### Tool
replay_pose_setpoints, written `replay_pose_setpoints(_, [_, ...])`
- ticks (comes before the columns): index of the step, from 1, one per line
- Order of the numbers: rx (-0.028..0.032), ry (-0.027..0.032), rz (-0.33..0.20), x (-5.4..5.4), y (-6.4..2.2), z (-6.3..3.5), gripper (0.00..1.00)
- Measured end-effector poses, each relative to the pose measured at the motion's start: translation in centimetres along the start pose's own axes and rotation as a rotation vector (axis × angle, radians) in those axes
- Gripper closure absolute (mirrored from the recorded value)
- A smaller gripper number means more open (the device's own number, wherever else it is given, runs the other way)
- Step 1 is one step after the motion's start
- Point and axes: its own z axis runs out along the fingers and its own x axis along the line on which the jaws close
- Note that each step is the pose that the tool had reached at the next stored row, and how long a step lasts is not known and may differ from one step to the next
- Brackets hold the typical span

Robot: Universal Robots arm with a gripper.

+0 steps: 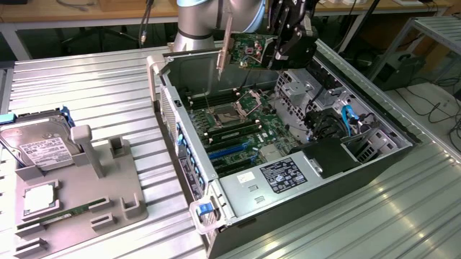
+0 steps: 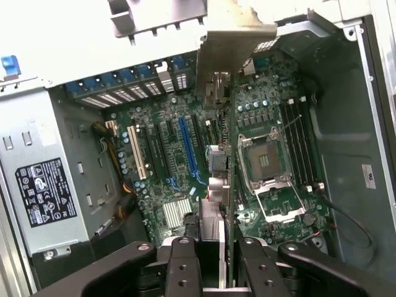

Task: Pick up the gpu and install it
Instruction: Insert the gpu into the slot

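Observation:
The gpu [image 1: 251, 49] is a green circuit card with a long silver bracket [image 1: 224, 48] on one end. It hangs in the air above the back of the open computer case [image 1: 346, 183], and my gripper [image 1: 279, 54] is shut on it from the exterior view's right. In the wrist view the gpu [image 2: 220, 167] stands edge-on between my two black fingers [image 2: 184, 266], with its bracket [image 2: 238, 43] at the far end. My gripper [image 2: 218, 250] holds it over the motherboard [image 2: 272, 117], beside the long blue slot [image 2: 187, 145] and the empty processor socket [image 2: 265, 162].
A grey fixture tray [image 1: 108, 208] on the exterior view's left holds a silver hard drive [image 1: 40, 141], a processor [image 1: 40, 197] and a memory stick [image 1: 68, 211]. Inside the case sit the power supply [image 1: 288, 172], black drive bays [image 1: 327, 124] and blue cables [image 1: 351, 120].

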Motion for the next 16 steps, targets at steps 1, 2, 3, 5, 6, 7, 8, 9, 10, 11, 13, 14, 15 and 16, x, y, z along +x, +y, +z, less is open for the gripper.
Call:
replay_pose_setpoints(1, [-0.0002,0.0004,-0.015,0.00,0.00,0.00,0.72])
replay_pose_setpoints(2, [-0.0004,0.0009,-0.030,0.01,0.00,0.00,0.72])
replay_pose_setpoints(3, [-0.0006,0.0013,-0.043,0.01,0.00,0.00,0.72])
replay_pose_setpoints(5, [-0.0009,0.0022,-0.067,0.03,-0.01,0.00,0.72])
replay_pose_setpoints(6, [-0.0011,0.0025,-0.079,0.04,-0.01,0.00,0.72])
replay_pose_setpoints(7, [-0.0012,0.0028,-0.090,0.04,-0.01,0.00,0.72])
replay_pose_setpoints(8, [-0.0012,0.0029,-0.097,0.04,-0.01,0.01,0.72])
replay_pose_setpoints(9, [-0.0011,0.0029,-0.098,0.04,-0.01,0.01,0.72])
replay_pose_setpoints(10, [-0.0010,0.0029,-0.098,0.04,-0.01,0.01,0.72])
replay_pose_setpoints(11, [-0.0010,0.0029,-0.098,0.04,-0.01,0.01,0.72])
replay_pose_setpoints(13, [-0.0010,0.0029,-0.098,0.04,-0.01,0.01,0.72])
replay_pose_setpoints(14, [-0.0010,0.0030,-0.098,0.04,-0.01,0.01,0.72])
replay_pose_setpoints(15, [-0.0010,0.0028,-0.098,0.04,-0.01,0.01,0.72])
replay_pose_setpoints(16, [-0.0010,0.0029,-0.098,0.04,-0.01,0.02,0.72])
